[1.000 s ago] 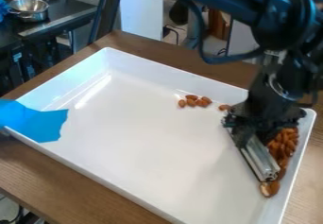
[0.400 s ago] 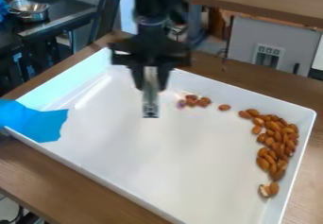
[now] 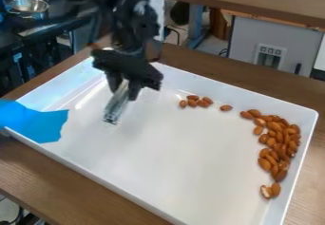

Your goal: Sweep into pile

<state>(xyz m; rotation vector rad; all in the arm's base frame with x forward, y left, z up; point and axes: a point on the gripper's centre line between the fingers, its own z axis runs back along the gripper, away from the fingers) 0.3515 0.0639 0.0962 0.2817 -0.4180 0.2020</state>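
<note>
Two almonds (image 3: pixel 271 191) lie nearest, on the floor of the white tray (image 3: pixel 171 162), one showing a pale face. Beyond them, the main band of nuts (image 3: pixel 279 145) runs beside the right-hand wall. Handling: individual nuts should be light, hard and prone to roll on the smooth floor; the pale one may chip. Do not pinch singly. Push low with the long face of the bar, at slow feed.

Next in depth, the blue sheet (image 3: pixel 38 122) lies over the left-hand wall. The bar (image 3: pixel 114 107), apparently metal, slants down from the gripper (image 3: pixel 125 89), its lower end towards the camera. It appears rigid and slick; grip at the upper end, leaving the lower length free as a blade. The fingers are clamped about the bar, as far as the dark, soft outline permits judgement.

Relative to the fingers, all nuts lie to the view's right. A lone almond (image 3: pixel 226 107) rests between the band and a small cluster (image 3: pixel 195 101) near the far wall. The cluster is the closest to the fingers, well apart from them; the band is farther off. Gathering is judged incomplete until lone nut and cluster join the band.
</note>
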